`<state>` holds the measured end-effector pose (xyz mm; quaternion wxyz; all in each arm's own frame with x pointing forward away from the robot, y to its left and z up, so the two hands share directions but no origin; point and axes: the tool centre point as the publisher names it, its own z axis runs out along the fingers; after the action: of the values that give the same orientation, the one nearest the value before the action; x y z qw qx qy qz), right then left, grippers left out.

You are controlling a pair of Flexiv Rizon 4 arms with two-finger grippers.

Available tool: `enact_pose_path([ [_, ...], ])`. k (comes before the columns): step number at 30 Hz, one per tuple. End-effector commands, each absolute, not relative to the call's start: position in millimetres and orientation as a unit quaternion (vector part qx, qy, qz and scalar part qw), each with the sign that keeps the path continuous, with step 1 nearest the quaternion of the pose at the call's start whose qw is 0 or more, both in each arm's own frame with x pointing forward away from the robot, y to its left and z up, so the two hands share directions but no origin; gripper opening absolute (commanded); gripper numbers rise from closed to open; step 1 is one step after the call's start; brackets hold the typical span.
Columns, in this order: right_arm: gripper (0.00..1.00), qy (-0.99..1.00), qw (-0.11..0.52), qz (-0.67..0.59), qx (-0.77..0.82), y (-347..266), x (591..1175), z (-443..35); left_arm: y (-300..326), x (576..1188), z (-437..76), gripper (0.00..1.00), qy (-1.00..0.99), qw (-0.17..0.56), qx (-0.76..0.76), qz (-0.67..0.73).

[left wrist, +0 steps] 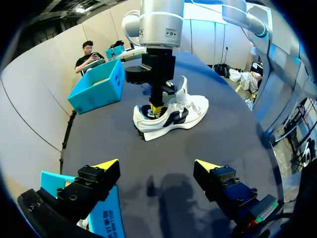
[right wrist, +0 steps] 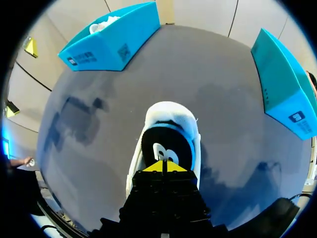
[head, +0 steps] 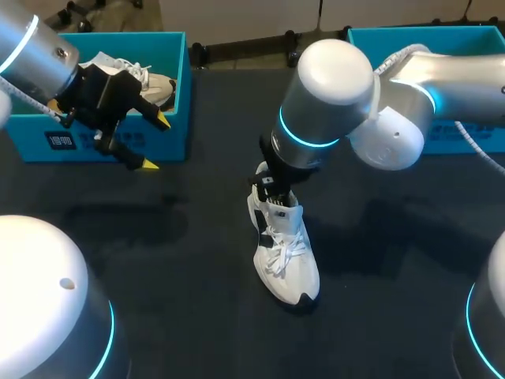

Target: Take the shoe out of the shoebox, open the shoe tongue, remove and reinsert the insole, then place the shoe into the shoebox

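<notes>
Right gripper (right wrist: 163, 167) had its two yellow tips pressed together, pointing down into the mouth of the white shoe (head: 284, 253), just above the dark insole (right wrist: 166, 144); whether the tips pinched the insole or merely met over it could not be told. The shoe stood on its sole on the dark table (head: 197, 237), outside both boxes and roughly between them, its toe turned toward the near edge and its heel under the right arm's wrist. White laces (head: 280, 257) lay loose across the top of the shoe. In the left wrist view the right arm came straight down onto the shoe (left wrist: 171, 116), one yellow tip showing inside the opening beside the raised tongue. Left gripper (head: 155, 142) hung well apart from the shoe, its fingers spread wide and holding nothing, in front of the near wall of the left box (head: 47, 142). Its own camera showed the gripper (left wrist: 156, 166) with open table between the tips, the shoe ahead of it and a corner of the left box (left wrist: 49, 183) just under one finger. A second shoe (head: 126, 75), also white, lay inside the left box. The right box (head: 426, 35) sat at the far right of the table, behind the right arm, its inside looking empty in the left wrist view.
</notes>
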<state>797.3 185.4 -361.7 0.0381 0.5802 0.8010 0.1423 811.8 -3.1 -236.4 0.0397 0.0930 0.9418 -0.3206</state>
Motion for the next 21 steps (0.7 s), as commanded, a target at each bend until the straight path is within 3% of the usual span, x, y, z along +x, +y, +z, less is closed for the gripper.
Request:
enact_pose_path([
  [1, 0.0, 0.804, 0.027, 0.142, 0.577, 188.7, 806.7, -378.1, -2.6, 810.6, -236.5, 1.0, 0.942, 0.04, 0.093, -0.32],
  [10, 0.0, 0.806, 0.007, 0.139, 0.575, 191.4, 805.0, -387.8, -2.6, 810.6, -236.5, 1.0, 0.942, 0.04, 0.093, -0.32],
  [21, 0.0, 0.799, 0.051, 0.15, 0.58, 184.0, 814.4, -363.2, -2.6, 810.6, -236.5, 1.0, 0.942, 0.04, 0.093, -0.32],
])
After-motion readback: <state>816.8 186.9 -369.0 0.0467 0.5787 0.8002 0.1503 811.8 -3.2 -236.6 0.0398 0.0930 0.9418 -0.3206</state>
